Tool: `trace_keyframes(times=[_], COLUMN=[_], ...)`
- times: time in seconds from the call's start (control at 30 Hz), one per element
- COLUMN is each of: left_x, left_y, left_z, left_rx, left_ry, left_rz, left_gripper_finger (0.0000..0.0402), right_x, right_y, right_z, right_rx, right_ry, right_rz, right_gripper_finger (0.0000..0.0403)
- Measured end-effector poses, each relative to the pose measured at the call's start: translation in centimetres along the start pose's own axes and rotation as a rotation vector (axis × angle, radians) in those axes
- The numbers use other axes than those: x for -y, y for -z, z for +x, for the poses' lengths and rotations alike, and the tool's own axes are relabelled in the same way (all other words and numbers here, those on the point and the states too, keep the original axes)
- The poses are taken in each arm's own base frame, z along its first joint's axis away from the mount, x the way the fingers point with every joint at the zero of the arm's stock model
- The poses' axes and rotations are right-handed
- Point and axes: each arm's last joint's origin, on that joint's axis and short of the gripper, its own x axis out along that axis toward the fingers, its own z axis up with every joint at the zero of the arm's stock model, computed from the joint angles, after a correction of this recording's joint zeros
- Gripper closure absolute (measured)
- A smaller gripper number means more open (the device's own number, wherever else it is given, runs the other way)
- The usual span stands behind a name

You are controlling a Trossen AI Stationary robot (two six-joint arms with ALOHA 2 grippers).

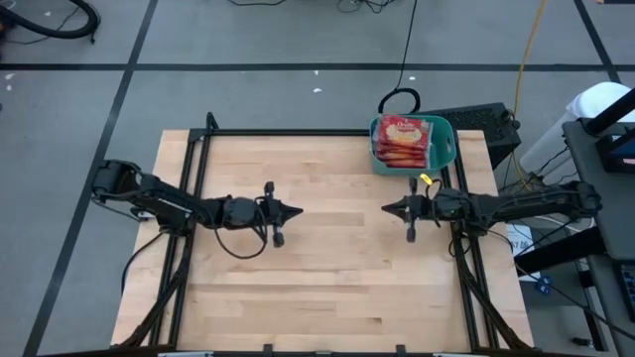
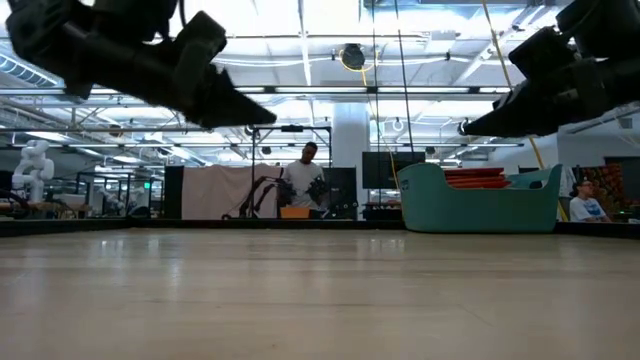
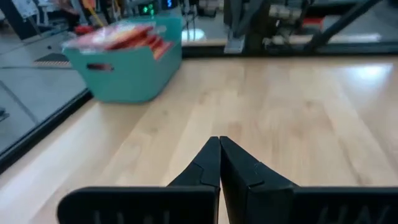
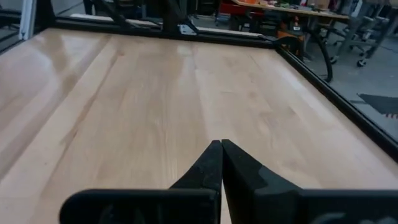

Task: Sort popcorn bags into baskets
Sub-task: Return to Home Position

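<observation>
- While both arms hover over the table (image 1: 327, 288), the left gripper (image 1: 296, 210) and right gripper (image 1: 387, 208) face each other, fingers pinched shut, empty.
- Farther back, at the far right corner, the basket (image 1: 446, 151) holds the popcorn bags (image 1: 402, 139). Light, crinkly, slippery, I'd judge, so pinch an edge.
- Top bag shows its picture side; long axis unclear.

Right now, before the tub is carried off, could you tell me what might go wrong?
The popcorn bags are heaped above the rim of the basket; a jolt may spill the top ones. The basket stands at the far right corner of the table, beyond the right end effector; a stray swing might push it off. The left end effector hangs farther away.
</observation>
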Motion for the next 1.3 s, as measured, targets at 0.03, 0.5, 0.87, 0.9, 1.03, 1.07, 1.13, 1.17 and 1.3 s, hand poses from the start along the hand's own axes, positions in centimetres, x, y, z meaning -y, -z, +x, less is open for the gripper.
trace_keyframes(times=[0.03, 0.5, 0.87, 0.9, 1.03, 1.07, 1.13, 1.17, 1.3], left_x=[0.1, -0.3, -0.9, -0.9, -1.2, -1.3, -1.4, -1.4, -1.5], left_y=[0.4, 3.7, 3.0, 3.0, 3.3, 3.4, 3.3, 3.3, 3.2], left_z=[-0.2, -2.8, -4.5, -4.7, -5.5, -5.7, -5.9, -6.1, -6.4], left_rx=[-0.011, -0.026, 0.046, 0.05, 0.062, 0.063, 0.077, 0.082, 0.094], left_ry=[-0.011, -0.032, -0.034, -0.034, -0.034, -0.034, -0.033, -0.033, -0.033], left_rz=[0.005, -0.035, -0.023, -0.025, -0.041, -0.043, -0.053, -0.057, -0.062], left_gripper_finger=[0.0399, 0.0399, 0.0399, 0.0399, 0.0399, 0.0399, 0.0399, 0.0399, 0.0399], right_x=[0.0, 0.2, -0.1, -0.1, -0.1, -0.1, -0.3, -0.4, -0.8], right_y=[0.0, 0.0, 1.1, 1.1, 1.2, 1.3, 1.3, 1.3, 1.4], right_z=[-0.1, -1.2, -1.3, -1.3, -1.4, -1.4, -1.5, -1.6, -1.8], right_rx=[-0.003, 0.008, 0.046, 0.044, 0.037, 0.032, 0.033, 0.041, 0.063], right_ry=[0.0, 0.02, -0.056, -0.055, -0.057, -0.061, -0.074, -0.085, -0.075], right_rz=[-0.01, -0.07, -0.044, -0.048, -0.039, -0.032, -0.03, -0.031, -0.021], right_gripper_finger=[0.0403, 0.0403, 0.0403, 0.0403, 0.0403, 0.0403, 0.0403, 0.0403, 0.0403])
